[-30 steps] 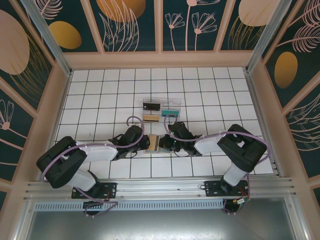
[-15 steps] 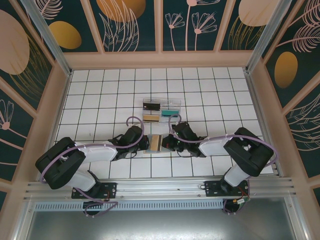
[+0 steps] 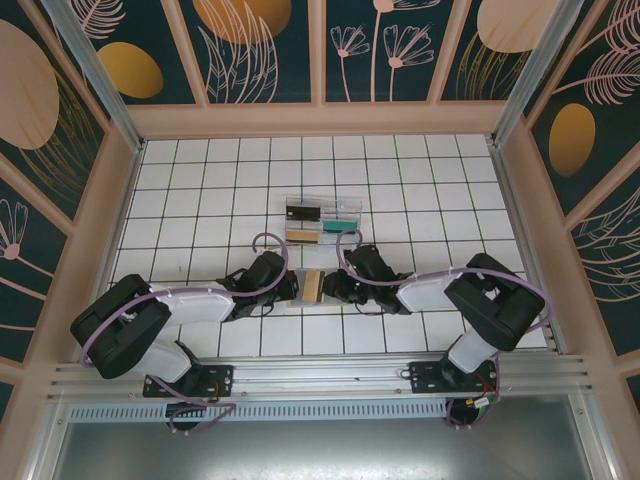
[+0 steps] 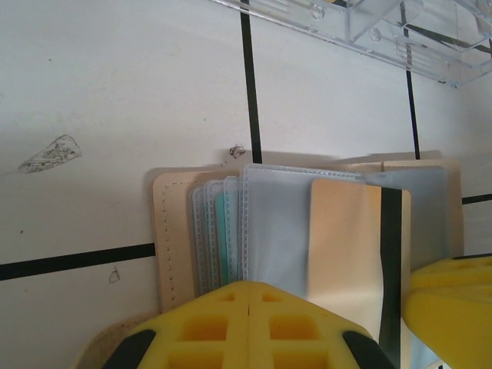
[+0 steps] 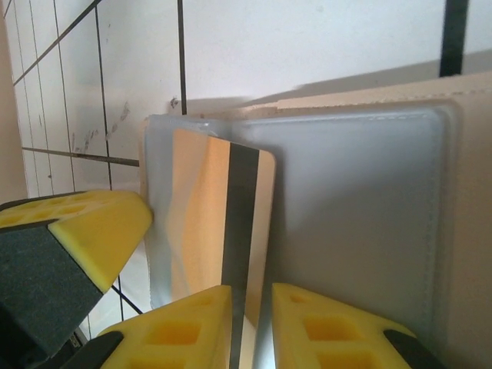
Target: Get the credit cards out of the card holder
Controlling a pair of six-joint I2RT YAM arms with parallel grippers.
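Left claw [image 4: 250,296] clamped shut on card holder [image 4: 173,231] edge (anchor against pull); holder lies just ahead of it, open on table [image 4: 115,115]. Right claw [image 5: 250,296] jaws narrowly parted astride striped credit card [image 5: 204,207]; grip cannot tell.

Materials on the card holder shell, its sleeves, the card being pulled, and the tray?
The card holder shell is tan and matte with a stitched edge, so leather or faux leather.
Its sleeves are clear, flexible plastic with seamed borders.
The credit card is glossy stiff plastic with a dark stripe.
The tray is clear hard plastic, likely acrylic.
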